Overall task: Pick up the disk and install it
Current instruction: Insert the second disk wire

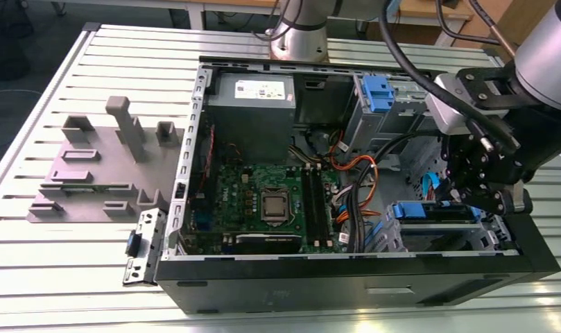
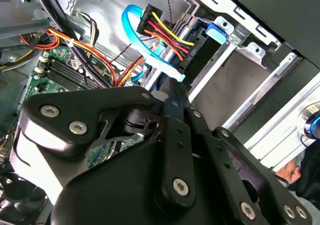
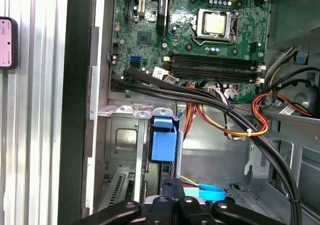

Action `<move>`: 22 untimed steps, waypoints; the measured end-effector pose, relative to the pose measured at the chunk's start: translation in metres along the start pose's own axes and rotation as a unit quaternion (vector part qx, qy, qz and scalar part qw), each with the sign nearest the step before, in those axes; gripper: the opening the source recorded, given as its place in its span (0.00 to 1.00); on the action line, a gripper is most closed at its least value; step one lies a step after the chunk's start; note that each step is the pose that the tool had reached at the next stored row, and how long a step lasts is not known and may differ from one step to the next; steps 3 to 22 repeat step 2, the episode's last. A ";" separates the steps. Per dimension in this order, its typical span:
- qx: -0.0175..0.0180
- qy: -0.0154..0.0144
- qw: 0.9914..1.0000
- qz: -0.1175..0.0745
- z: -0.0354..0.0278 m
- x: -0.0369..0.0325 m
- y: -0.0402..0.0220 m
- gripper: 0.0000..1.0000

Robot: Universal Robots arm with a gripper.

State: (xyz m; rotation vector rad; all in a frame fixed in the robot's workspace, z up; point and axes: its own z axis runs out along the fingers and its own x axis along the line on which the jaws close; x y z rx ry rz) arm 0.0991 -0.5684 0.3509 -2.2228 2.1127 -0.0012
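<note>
The disk sits in the drive cage at the case's front corner. Its blue carrier handle (image 1: pixel 415 210) (image 3: pixel 163 141) (image 2: pixel 216 31) shows at the cage's mouth, and the drive body is mostly hidden by the metal cage. My gripper (image 1: pixel 489 202) hangs over the far end of that cage, in the exterior view's right. Its black fingers (image 3: pixel 173 200) are pressed together with nothing between them. The fingertip (image 2: pixel 172 87) ends close to a light-blue data cable (image 2: pixel 134 32), a short way from the blue handle.
The open computer case (image 1: pixel 354 277) lies on a slatted metal table (image 1: pixel 77 277), motherboard (image 1: pixel 266 201) exposed. Red, orange and black cable bundles (image 3: pixel 220 110) cross beside the cage. A second blue carrier (image 1: pixel 376 94) stands in the upper bay. A grey slotted holder (image 1: pixel 95 166) lies outside the case.
</note>
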 end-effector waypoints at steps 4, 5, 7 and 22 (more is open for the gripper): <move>0.000 0.000 1.000 0.000 -0.0001 0.0000 0.0000 0.11; 0.000 0.000 1.000 0.000 -0.0001 0.0000 0.0000 0.11; 0.000 0.000 1.000 0.000 -0.0001 0.0000 0.0000 0.11; 0.000 0.000 1.000 0.000 -0.0001 0.0000 0.0000 0.11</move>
